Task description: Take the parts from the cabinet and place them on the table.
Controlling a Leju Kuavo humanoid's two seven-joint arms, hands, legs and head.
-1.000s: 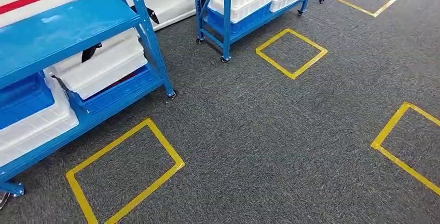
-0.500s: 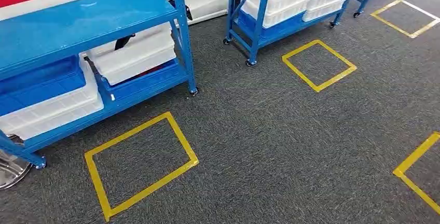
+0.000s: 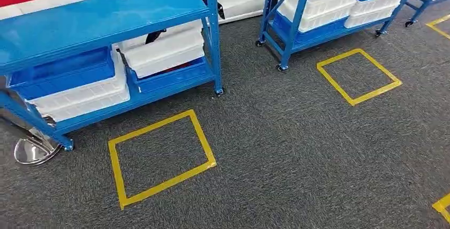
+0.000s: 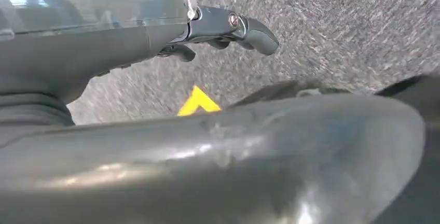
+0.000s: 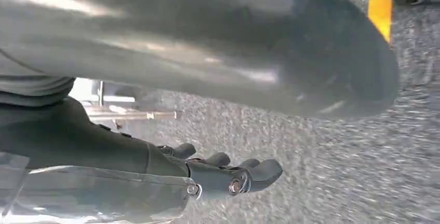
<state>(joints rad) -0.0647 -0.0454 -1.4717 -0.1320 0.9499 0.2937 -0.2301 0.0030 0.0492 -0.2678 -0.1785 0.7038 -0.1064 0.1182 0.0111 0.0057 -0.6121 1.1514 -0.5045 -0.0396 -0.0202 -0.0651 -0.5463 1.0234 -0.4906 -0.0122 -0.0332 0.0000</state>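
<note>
Left robot hand (image 4: 223, 29) and right robot hand (image 5: 228, 175) hang empty.

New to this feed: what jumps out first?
The blue shelving rack at upper left, its lower shelf packed with white bins and a blue bin. Then the yellow tape square on the grey carpet just in front of it, with a second rack and square further right.

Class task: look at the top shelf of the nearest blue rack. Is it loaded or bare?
Bare. In the head view, the top shelf shows plain blue surface, while the white bins sit on the shelf below.
</note>
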